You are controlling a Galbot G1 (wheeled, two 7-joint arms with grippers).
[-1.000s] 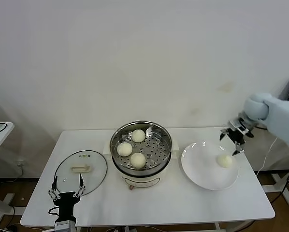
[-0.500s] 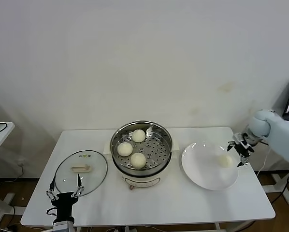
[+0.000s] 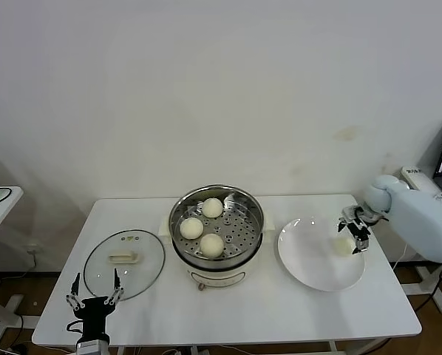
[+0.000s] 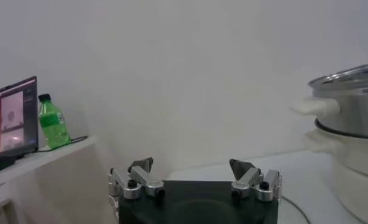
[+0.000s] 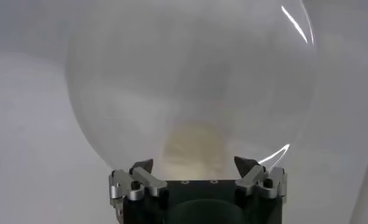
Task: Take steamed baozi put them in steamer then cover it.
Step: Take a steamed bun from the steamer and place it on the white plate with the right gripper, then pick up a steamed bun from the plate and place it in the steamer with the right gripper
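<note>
Steel steamer (image 3: pixel 216 225) is sitting mid-desk (image 3: pixel 280 310) holding three buns (image 3: pixel 211 245); the fourth bun (image 3: pixel 344 245) is lying on the white plate (image 3: pixel 310 266). The right tool (image 3: pixel 353 232) is hanging just over that bun, fingers spread wide, gripping nothing. The left tool (image 3: pixel 92 297) is idling spread at the desk's near edge beside the glass lid (image 3: pixel 124 262).

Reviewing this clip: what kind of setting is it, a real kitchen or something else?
Probably a lab mock-up, not a kitchen: a bare white table against a blank wall, holding only a steamer, plate and lid, with a monitor nearby.
</note>
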